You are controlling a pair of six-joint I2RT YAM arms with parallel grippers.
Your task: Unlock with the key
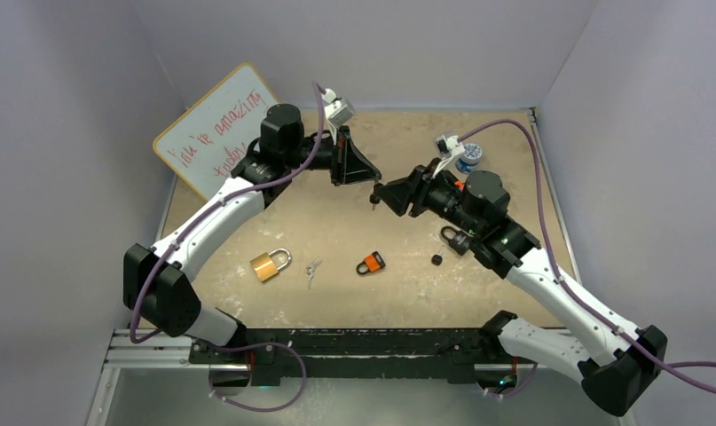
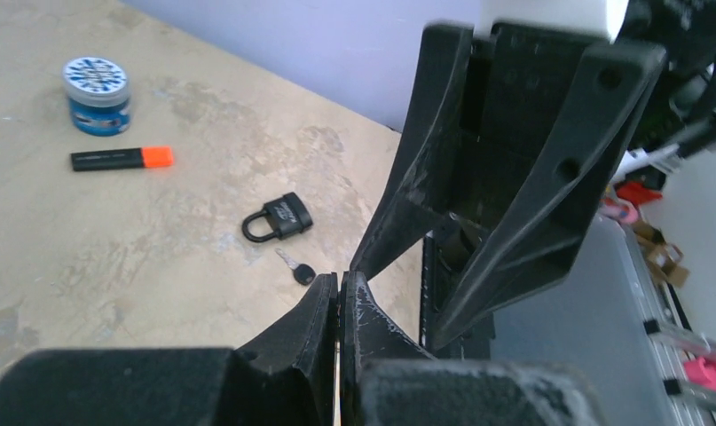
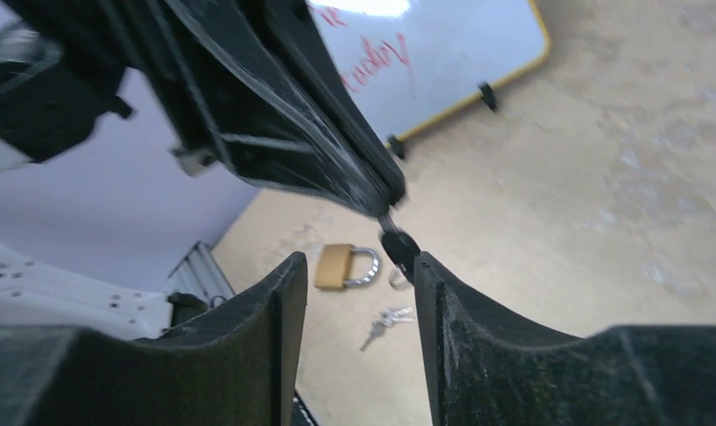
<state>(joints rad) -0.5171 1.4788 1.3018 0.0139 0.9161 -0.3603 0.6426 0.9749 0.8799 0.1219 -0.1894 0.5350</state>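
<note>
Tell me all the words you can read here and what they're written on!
Whiteboard: red handwriting, seems to read "You're amazing today".
Blue jar: lid print too blurred to read.
Black padlock: white mark too small to read.

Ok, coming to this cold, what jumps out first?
Two grippers meet tip to tip in mid-air: the left gripper is shut on a small black-headed key, which hangs between the open fingers of the right gripper. On the table, nearer the bases, lie a brass padlock and an orange padlock.
</note>
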